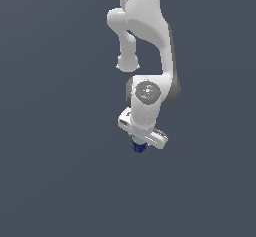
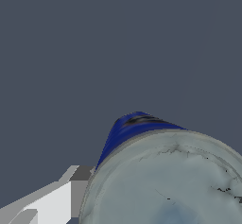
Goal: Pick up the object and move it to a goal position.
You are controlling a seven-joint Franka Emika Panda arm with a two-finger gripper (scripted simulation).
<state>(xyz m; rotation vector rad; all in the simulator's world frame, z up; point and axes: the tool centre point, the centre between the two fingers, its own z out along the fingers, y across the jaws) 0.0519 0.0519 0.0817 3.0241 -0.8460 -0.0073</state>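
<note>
The object, a tiny dark-blue can (image 1: 138, 147) with a pale silvery-grey top, peeks out just under the white hand in the exterior view. My gripper (image 1: 139, 144) points down and is shut on it. The lower right of the wrist view is filled by the can (image 2: 165, 185): its grey round top is very close to the camera, with a strip of blue side wall behind it. One white and grey finger (image 2: 75, 185) presses against the can's side. The other finger is out of the picture.
A plain dark grey-blue floor (image 1: 50, 181) surrounds the arm on all sides. The white arm links (image 1: 145, 26) rise above the hand toward the top of the exterior view.
</note>
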